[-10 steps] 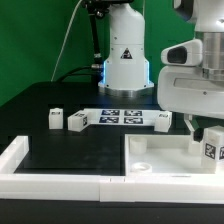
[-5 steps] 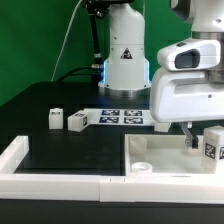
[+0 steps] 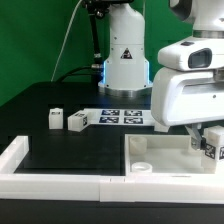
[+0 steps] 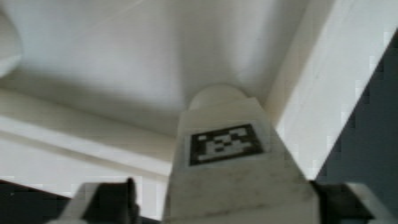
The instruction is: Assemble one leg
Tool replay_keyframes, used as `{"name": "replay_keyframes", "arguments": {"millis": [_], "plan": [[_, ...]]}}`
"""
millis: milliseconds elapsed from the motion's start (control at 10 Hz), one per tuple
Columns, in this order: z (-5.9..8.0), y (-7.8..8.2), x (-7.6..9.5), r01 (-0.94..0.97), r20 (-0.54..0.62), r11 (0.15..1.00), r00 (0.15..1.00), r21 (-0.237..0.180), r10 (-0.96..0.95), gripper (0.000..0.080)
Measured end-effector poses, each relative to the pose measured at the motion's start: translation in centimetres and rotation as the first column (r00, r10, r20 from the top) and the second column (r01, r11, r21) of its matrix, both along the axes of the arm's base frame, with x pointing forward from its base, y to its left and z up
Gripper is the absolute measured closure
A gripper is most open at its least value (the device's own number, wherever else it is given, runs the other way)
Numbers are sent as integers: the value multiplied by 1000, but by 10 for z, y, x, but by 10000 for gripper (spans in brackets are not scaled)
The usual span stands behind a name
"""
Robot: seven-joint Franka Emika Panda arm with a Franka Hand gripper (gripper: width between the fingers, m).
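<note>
The jaws [image 3: 205, 140] are closing around one leg [image 4: 228, 165]; in the wrist view a dark finger [image 4: 107, 202] sits beside each flank of the white block and its square marker faces the camera. In the exterior view that leg stands at the exterior view's right, in the corner of the large white tabletop piece [image 3: 160, 152]. Three more legs [image 3: 56, 119] [image 3: 78, 121] stand well apart on the black desk [image 3: 60, 150], beside the marker board [image 3: 125, 117].
</note>
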State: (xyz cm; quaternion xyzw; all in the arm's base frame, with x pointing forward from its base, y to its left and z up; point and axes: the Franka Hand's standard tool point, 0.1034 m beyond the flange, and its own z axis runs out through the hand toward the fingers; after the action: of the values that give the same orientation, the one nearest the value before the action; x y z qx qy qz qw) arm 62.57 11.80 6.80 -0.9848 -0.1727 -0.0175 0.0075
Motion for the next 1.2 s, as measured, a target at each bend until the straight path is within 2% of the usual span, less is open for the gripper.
{"name": "replay_keyframes", "arguments": {"millis": [100, 200, 300, 400, 500, 700, 900, 1100, 1200], "plan": [[0, 0, 0, 27, -1, 1000, 1000, 1, -27, 390], [0, 0, 0, 42, -1, 999, 999, 2, -42, 508], [0, 0, 0, 94, -2, 996, 996, 4, -94, 508], [0, 1, 0, 249, -9, 968, 968, 13, -249, 508], [0, 3, -1, 422, -15, 906, 907, 16, -422, 508], [0, 3, -1, 662, -23, 749, 750, 14, -662, 508], [-1, 2, -1, 870, -38, 493, 493, 25, -869, 508], [-1, 1, -1, 961, -64, 276, 277, 26, -959, 508], [-1, 1, -1, 974, -68, 226, 227, 24, -971, 508]]}}
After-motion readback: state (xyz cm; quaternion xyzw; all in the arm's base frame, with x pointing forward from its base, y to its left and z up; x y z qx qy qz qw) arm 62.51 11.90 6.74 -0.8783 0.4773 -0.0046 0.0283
